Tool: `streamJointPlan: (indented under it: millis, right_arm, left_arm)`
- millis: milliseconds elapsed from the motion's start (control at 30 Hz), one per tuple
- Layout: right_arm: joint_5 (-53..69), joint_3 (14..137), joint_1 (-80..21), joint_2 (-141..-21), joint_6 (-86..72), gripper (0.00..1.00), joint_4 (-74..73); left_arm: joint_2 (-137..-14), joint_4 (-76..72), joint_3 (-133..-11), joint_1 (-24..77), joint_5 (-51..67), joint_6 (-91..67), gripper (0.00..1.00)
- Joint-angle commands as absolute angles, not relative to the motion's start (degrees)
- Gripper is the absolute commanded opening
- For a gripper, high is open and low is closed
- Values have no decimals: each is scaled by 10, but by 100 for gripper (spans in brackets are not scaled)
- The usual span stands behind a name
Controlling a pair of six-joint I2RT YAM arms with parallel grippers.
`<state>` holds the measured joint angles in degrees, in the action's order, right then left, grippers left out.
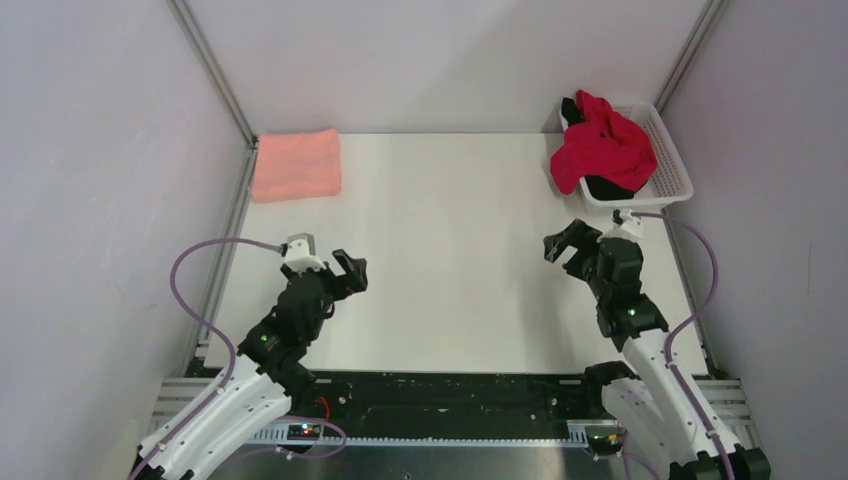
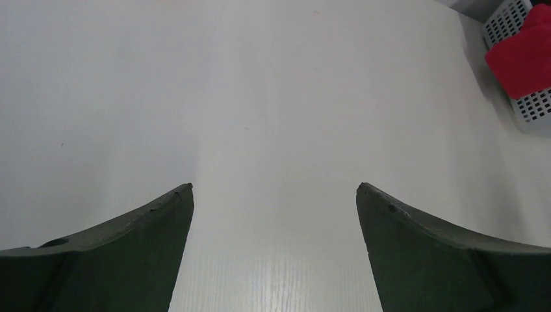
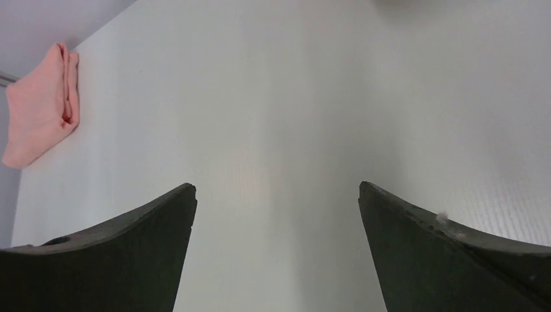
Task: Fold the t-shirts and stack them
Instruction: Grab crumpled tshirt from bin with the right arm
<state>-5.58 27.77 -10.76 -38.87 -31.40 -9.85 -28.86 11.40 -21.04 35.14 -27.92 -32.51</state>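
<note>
We find both jaws released, salmon-pink shirt (image 1: 296,165) folded at eleven o'clock (red shirt (image 1: 605,150) in basket (image 1: 675,170), one o'clock).

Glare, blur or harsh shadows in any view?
Top external: even, sharp, no harsh shadows. Left wrist: faint sheen on the white table near the dark fingers; white plastic mesh basket casts a soft shadow. Right wrist: no glare; folded salmon-pink t-shirt readable.
</note>
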Motion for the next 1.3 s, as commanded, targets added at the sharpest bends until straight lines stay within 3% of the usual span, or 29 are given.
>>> streamJointPlan:
  millis: [0, 333, 633, 733, 900, 1133, 1200, 1233, 1267]
  right_arm:
    - [-81, 351, -103, -431, -257, 100, -72]
    - [-124, 649, -17, -717, -179, 100, -164]
    - [-74, 936, 51, -1032, -156, 100, -229]
    - [-91, 1055, 56, -1133, -156, 97, -284]
    - [-84, 1153, 62, -1228, -180, 90, -311]
    - [-85, 1182, 69, -1294, -217, 73, -292]
    - [-75, 1182, 72, -1300, -224, 55, -286]
    - [-74, 1181, 73, -1299, -226, 37, -279]
    - [-74, 1180, 73, -1297, -227, 28, -275]
  left_arm:
    - [-291, 86, -232, 352, -293, -312, 98]
    - [-308, 55, -233, 352, -310, -299, 98]
    - [-360, 40, -254, 349, -323, -289, 98]
    - [-381, 36, -261, 349, -323, -289, 98]
    - [-408, 30, -266, 347, -322, -294, 98]
    - [-419, 29, -265, 347, -318, -301, 98]
    - [-418, 29, -265, 347, -318, -303, 98]
    - [-417, 29, -264, 347, -317, -303, 98]
    - [-416, 29, -264, 347, -314, -303, 99]
